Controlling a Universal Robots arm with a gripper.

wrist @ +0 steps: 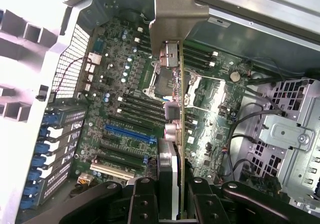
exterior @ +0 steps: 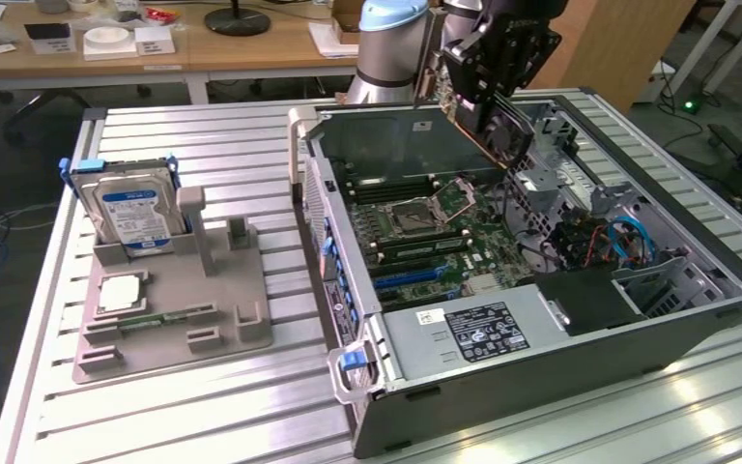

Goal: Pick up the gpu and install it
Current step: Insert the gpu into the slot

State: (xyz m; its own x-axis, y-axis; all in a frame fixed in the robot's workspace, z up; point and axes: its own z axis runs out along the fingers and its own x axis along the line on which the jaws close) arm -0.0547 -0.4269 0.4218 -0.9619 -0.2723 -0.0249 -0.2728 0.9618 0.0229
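Open dark-grey metal computer case (exterior: 539, 382) holds a green motherboard (exterior: 439, 232) and a silver power-supply box (exterior: 468, 333), its label too small to read. The grey plastic tray (exterior: 204, 290) carries a blue-white-labelled hard drive (exterior: 132, 208). The black gripper (wrist: 171, 185) is clamped on the thin dark gpu (wrist: 172, 104) above the case, long axis slanting downward, pale bracket at the end away from the fingers.

Dark gpu (exterior: 502, 130) (green motherboard (wrist: 125, 84))

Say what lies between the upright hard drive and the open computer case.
In the exterior view, two grey posts of the parts stand rise between the hard drive and the computer case.
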